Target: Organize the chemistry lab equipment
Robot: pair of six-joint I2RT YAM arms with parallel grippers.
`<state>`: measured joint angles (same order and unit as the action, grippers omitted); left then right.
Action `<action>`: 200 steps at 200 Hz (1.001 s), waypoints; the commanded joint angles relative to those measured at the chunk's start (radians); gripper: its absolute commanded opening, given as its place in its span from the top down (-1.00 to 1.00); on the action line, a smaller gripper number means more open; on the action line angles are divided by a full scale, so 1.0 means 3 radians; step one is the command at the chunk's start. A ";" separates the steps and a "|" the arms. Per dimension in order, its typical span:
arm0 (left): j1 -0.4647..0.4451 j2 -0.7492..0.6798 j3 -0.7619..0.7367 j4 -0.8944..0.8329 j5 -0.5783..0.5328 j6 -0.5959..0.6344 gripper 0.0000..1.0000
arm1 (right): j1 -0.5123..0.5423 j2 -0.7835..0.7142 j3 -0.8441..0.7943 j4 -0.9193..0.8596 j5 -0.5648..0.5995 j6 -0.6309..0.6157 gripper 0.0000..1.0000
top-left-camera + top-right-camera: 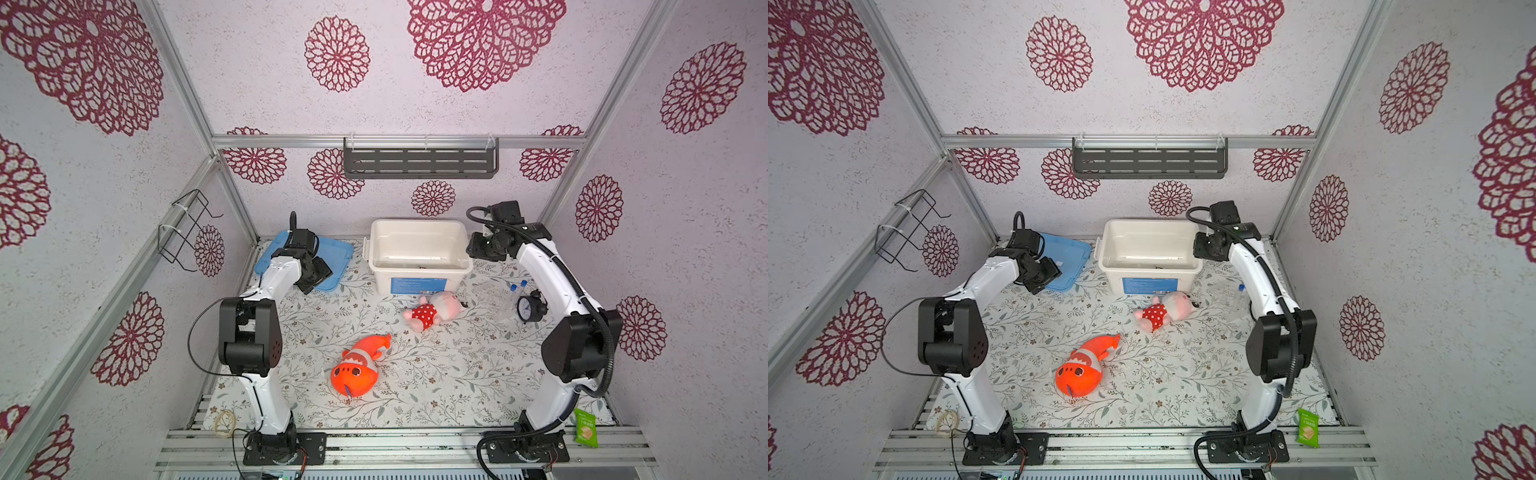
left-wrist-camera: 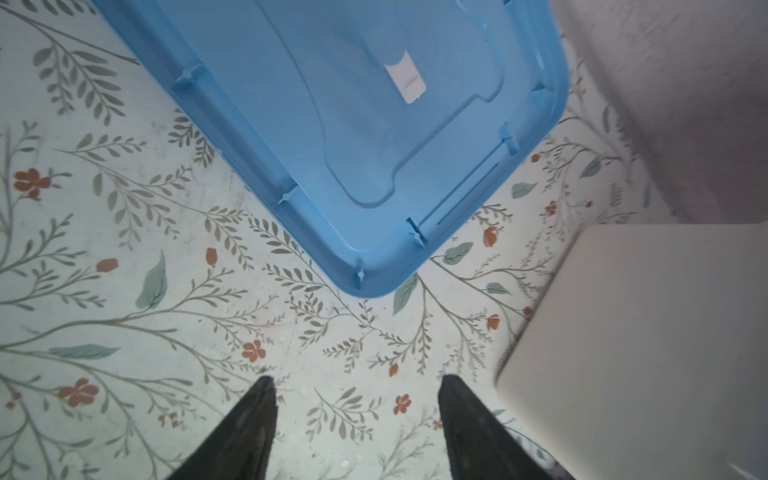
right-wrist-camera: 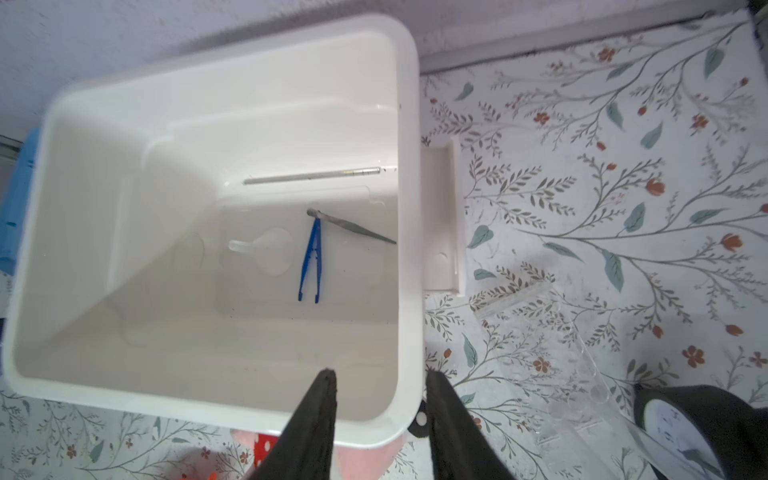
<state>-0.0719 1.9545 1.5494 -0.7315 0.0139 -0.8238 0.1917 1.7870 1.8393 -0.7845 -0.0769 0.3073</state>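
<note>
Our right claw (image 3: 382,374) hangs apart, empty, over the white bin (image 3: 409,208), left claw (image 2: 356,379) likewise above the tabletop (image 2: 124,291); tweezers (image 3: 309,262) lie inside; two blue-capped tubes (image 1: 515,291) sit beside the clock (image 1: 525,308); we should pinch one crosswise.

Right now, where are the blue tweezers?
In the right wrist view, the blue tweezers lie on the floor of the white bin, back centre in both top views, between the clear round glassware and the slim metal tool.

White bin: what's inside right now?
Inside the white bin: blue tweezers, a thin white rod, a slim metal tool and clear round glassware. The right gripper covers some floor by the rim.
</note>
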 commanded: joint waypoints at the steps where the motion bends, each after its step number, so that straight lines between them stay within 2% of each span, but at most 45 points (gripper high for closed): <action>1: 0.0001 0.0199 0.0126 -0.0189 -0.0225 -0.0140 -0.04 | 0.0000 -0.0321 0.0098 0.0230 0.0094 0.0054 0.19; 10: -0.0002 0.0250 0.0146 -0.0234 -0.0298 -0.0234 0.02 | -0.0003 -0.0388 0.0083 0.0259 0.0107 0.0038 0.18; 62: -0.0001 0.0585 0.0374 -0.0490 -0.0643 -0.0602 -0.01 | 0.0000 -0.0688 -0.0135 0.0424 0.0167 -0.0032 0.17; 104: -0.0001 0.0833 0.0597 -0.0461 -0.0582 -0.0654 -0.01 | -0.0001 -0.0748 -0.0233 0.0546 0.0111 0.0009 0.17; 129: -0.0003 0.0982 0.0696 -0.0486 -0.0567 -0.0702 0.05 | 0.0000 -0.0741 -0.0235 0.0584 0.0073 0.0044 0.17; 176: 0.0003 0.1150 0.0848 -0.0688 -0.0565 -0.0806 0.45 | 0.0000 -0.0731 -0.0225 0.0605 0.0014 0.0083 0.16; 200: 0.0024 0.1180 0.0842 -0.0727 -0.0459 -0.0813 0.78 | 0.0000 -0.0723 -0.0225 0.0644 -0.0047 0.0112 0.16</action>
<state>-0.0719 2.2822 1.7966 -0.9001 -0.1398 -1.0374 0.1917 1.5929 1.7596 -0.6292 -0.0635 0.3161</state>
